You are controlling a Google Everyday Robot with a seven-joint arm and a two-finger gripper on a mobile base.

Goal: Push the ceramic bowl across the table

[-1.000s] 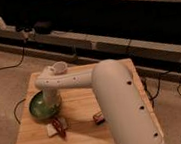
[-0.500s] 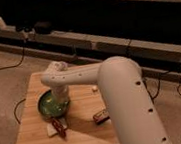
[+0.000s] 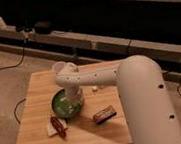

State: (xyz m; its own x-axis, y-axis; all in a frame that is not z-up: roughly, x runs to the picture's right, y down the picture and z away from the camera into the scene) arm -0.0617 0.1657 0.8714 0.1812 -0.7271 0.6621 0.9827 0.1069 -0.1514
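Lying nearest on the desk are a snack bar and a wrapped item. Behind, the bowl is moving rightward across the desk; glazed, heavy, it is judged to slide if nudged at the rim. The hand is lowered into it; its grip cannot be told.

Single view, high, from robot's own side, looking down and forward over arm. Table at mid distance, lower left. Gripper near centre, at ceramic bowl. Shelving wall at 12 o'clock.
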